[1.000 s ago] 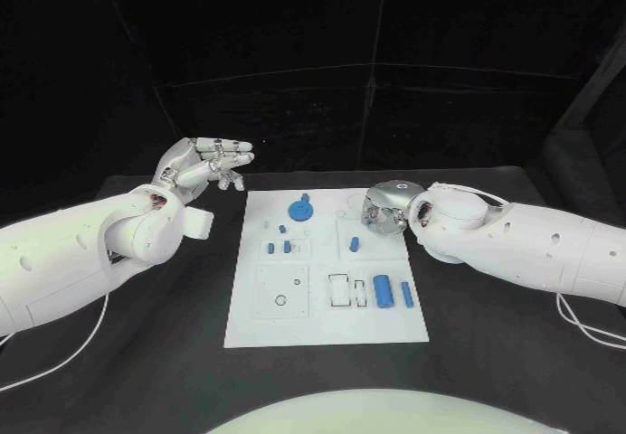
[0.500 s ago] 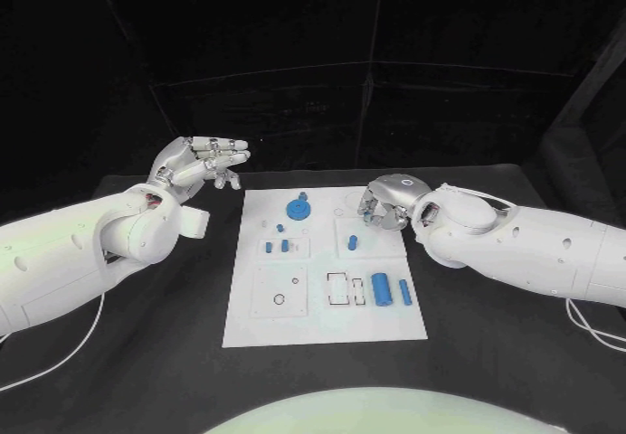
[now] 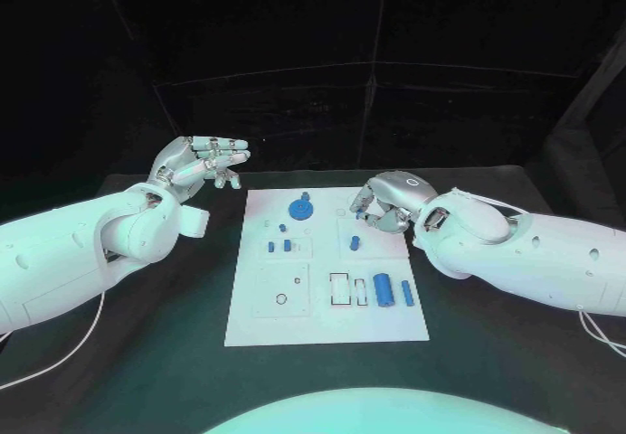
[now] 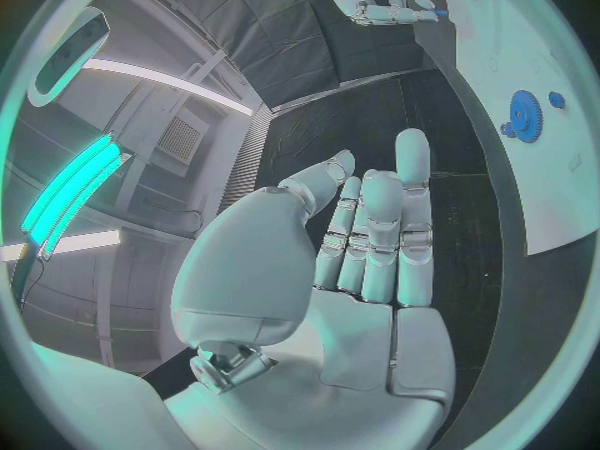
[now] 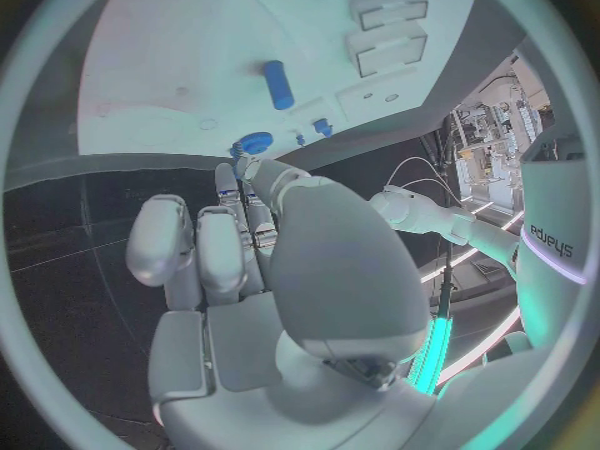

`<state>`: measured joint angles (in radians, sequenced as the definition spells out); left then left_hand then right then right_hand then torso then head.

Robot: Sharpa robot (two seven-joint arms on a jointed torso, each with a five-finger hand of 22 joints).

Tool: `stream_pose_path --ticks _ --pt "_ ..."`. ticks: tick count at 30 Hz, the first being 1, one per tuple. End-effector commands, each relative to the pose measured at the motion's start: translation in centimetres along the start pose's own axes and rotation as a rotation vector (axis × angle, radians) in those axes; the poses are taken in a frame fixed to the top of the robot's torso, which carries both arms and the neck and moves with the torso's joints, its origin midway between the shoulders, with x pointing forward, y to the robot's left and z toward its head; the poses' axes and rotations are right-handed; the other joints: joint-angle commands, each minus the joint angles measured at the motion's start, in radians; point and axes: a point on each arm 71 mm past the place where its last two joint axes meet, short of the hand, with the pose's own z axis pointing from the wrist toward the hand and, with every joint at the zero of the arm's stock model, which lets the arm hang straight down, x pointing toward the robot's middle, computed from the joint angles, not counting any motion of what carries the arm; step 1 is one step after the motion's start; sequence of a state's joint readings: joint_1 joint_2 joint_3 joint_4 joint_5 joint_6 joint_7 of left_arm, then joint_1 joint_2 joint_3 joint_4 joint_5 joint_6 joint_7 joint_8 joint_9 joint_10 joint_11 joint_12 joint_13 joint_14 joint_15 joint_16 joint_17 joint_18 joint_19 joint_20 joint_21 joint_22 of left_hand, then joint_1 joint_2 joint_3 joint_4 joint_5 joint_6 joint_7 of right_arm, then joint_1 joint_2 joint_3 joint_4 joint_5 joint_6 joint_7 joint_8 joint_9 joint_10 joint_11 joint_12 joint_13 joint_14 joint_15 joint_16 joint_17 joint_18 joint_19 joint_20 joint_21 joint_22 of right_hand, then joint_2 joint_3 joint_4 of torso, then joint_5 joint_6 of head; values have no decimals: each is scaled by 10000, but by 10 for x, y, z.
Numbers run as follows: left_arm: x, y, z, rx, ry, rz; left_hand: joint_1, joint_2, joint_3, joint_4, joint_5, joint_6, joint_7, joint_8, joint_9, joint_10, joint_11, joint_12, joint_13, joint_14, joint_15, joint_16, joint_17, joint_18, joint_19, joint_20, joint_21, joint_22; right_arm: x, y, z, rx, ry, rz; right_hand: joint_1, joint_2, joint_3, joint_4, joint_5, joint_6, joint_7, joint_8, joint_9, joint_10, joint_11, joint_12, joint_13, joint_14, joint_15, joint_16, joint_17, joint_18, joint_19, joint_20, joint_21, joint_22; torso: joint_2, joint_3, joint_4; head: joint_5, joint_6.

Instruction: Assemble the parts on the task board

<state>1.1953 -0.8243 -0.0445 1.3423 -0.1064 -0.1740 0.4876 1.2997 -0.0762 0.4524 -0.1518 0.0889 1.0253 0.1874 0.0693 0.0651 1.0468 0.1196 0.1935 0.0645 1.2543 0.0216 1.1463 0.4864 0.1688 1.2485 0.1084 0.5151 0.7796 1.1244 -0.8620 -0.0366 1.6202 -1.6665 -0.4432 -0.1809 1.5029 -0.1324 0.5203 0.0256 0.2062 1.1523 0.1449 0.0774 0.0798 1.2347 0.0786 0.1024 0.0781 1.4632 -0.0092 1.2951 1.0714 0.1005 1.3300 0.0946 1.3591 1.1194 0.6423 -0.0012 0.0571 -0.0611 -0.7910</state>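
Where the right wrist view reaches a white arm — "sharpa", uncertainly.

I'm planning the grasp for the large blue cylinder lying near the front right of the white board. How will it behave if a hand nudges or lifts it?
The large blue cylinder lies on its side on the flat white task board, so a sideways nudge would probably roll it. It looks solid and rigid, likely stiff, not floppy. Its smooth surface may slip in a loose pinch. A thinner blue pin lies close beside it and could be knocked.
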Motion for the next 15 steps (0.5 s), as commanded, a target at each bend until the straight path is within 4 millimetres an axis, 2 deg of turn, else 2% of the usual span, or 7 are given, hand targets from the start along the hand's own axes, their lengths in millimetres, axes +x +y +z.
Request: stream_pose_path --ticks 1,3,5,6,10,12,15 --pt "4 -2 2 124 142 -132 -90 -6 -63 23 31 -67 21 -16 2 -82 4 -5 6 -79 24 -37 -11 116 -29 72 -38 -21 -4 17 2 -539 -395 495 -81 -17 47 -37 21 57 -10 -68 -13 153 -77 -52 10 304 -45 37 12 -79 59 -34 31 -3 -6 -5 40 98 3" --pt "5 -1 4 127 176 -147 -90 -6 -64 23 32 -68 22 -15 2 -85 4 -4 6 -79 24 -37 -11 116 -29 72 -39 -22 -2 26 3 -724 -295 665 -86 -22 54 -48 14 54 -10 -71 -14 151 -76 -56 9 304 -44 40 14 -79 58 -33 32 -4 -11 -16 65 122 13" --pt "8 -1 5 131 214 -165 -92 -6 -72 22 33 -76 29 -14 3 -99 8 -2 5 -81 26 -38 -15 117 -28 74 -43 -27 0 36 6 -965 -171 828 -97 -24 65 -60 0 53 -8 -74 -15 150 -74 -62 7 304 -43 45 21 -80 59 -32 35 1 -17 -42 76 208 -9" --pt "8 -1 5 132 225 -171 -92 -6 -72 22 33 -76 29 -14 3 -99 8 -2 5 -81 26 -38 -15 117 -28 74 -43 -27 0 39 6 -1028 -143 863 -98 -24 66 -61 -1 52 -8 -74 -16 149 -74 -63 7 304 -43 45 20 -80 59 -32 35 1 -17 -42 76 208 -9" --pt "11 -1 7 137 275 -195 -98 -2 -81 27 33 -77 34 -10 4 -109 12 3 6 -86 29 -42 -27 117 -27 77 -48 -32 4 53 9 -1377 34 977 -144 -27 85 -82 -39 46 1 -81 -19 143 -65 -80 3 302 -36 48 19 -80 55 -26 37 2 -18 -59 80 353 -75" --pt "12 -1 8 146 296 -203 -98 -2 -81 27 33 -77 34 -10 4 -109 12 3 6 -86 29 -42 -27 117 -27 77 -48 -32 8 61 10 -1549 191 1036 -180 -30 90 -90 -68 45 5 -84 -21 143 -63 -88 1 301 -32 51 20 -79 50 -23 36 -2 -25 -61 60 430 -97" --pt "15 -1 9 165 340 -218 -101 1 -86 30 33 -76 36 -7 6 -113 14 7 7 -88 31 -44 -32 117 -27 78 -51 -34 18 70 11 -1747 440 1046 -227 -30 92 -98 -107 42 7 -87 -23 141 -60 -100 -1 301 -28 60 30 -80 50 -18 40 4 -28 -73 72 494 -120"
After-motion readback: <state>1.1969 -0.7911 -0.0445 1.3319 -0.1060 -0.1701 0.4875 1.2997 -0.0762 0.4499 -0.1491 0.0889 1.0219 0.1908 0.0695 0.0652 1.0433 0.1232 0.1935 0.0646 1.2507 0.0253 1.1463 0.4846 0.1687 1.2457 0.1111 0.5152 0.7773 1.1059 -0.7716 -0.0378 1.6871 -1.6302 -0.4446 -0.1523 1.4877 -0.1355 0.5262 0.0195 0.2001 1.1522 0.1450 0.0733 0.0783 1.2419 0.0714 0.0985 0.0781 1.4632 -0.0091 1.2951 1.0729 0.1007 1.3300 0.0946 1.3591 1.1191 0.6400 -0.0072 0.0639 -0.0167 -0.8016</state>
